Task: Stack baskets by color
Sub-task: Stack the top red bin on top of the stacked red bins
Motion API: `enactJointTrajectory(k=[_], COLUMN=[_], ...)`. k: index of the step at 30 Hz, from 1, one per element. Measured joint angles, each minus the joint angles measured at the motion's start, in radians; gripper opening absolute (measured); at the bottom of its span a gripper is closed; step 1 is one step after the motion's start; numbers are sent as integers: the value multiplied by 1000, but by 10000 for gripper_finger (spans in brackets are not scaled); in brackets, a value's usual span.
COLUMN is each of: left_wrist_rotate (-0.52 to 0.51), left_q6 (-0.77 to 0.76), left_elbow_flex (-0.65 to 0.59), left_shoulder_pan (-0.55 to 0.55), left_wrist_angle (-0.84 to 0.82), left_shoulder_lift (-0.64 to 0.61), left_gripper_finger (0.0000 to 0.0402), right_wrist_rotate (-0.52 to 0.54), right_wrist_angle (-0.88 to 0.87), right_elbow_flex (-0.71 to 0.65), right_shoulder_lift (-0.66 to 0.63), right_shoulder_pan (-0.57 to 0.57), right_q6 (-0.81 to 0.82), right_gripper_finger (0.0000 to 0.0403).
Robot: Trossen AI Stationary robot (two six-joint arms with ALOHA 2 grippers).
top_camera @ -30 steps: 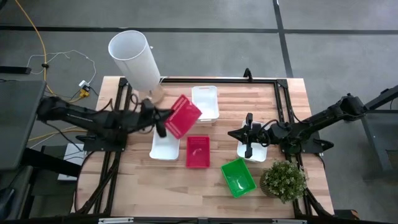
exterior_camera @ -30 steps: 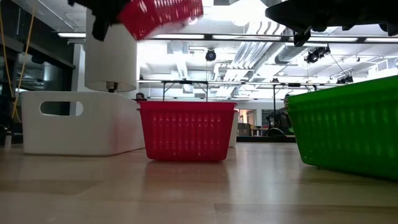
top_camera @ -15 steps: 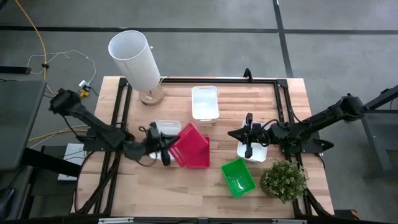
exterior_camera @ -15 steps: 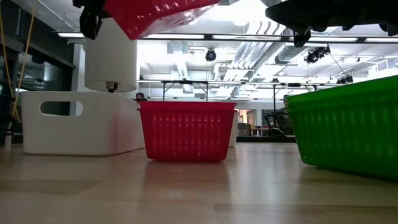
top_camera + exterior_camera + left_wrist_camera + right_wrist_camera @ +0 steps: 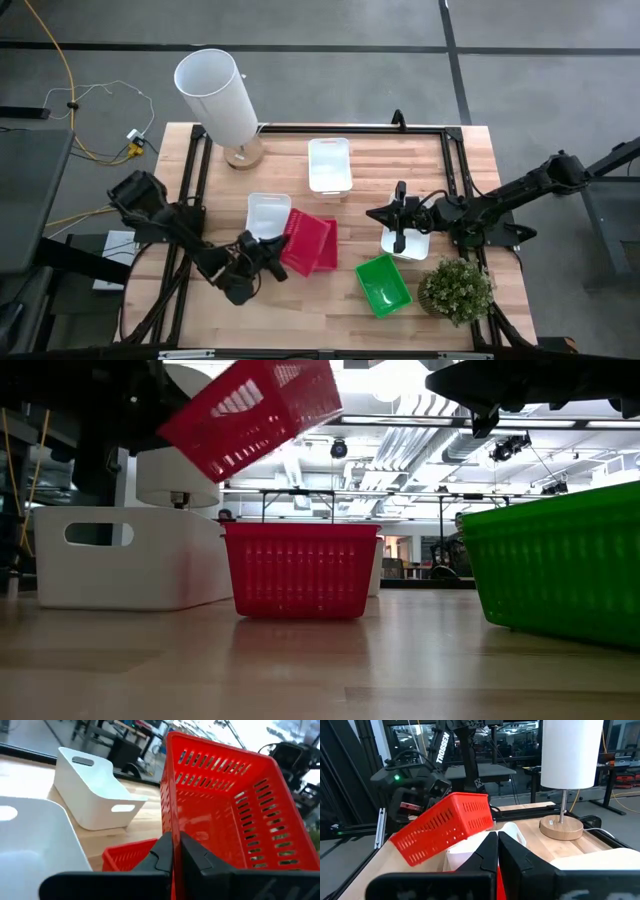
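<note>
The left pincer [image 5: 272,252] is clamped on the wall of a red basket [image 5: 303,240], and it has swung a long way in the last second, from up near the tall white cylinder [image 5: 216,95] down toward the front of the tabletop [image 5: 470,150]. The held basket hangs tilted in the air, right over the second red basket [image 5: 300,570] standing on the wood. Half a second back it sat higher and flatter; now it tips down toward its partner. That looks like the red stack about to form. Beside them sits a white basket [image 5: 267,215], another white one [image 5: 329,165] farther back, a green basket [image 5: 384,284] apart. The right pincer [image 5: 400,235] waits, closed and empty, over a third white basket [image 5: 420,245].
</note>
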Motion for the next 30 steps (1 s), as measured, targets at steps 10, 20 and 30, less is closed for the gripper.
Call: enactJointTrajectory(k=[10,20,30], left_wrist_rotate=[-127,-120,-128], left_q6=[231,94,132], left_elbow_flex=[222,221,251], left_shoulder_pan=[2,2,15], left_wrist_angle=[-7,-8,-8], left_shoulder_lift=[172,230,298], left_gripper_finger=[0,0,0], right_wrist_rotate=[0,0,0], right_wrist_angle=[0,1,8], right_elbow_flex=[0,0,0], right_shoulder_lift=[0,0,0], right_shoulder_pan=[-3,-3,-3], right_q6=[33,31,49], right_gripper_finger=[0,0,0])
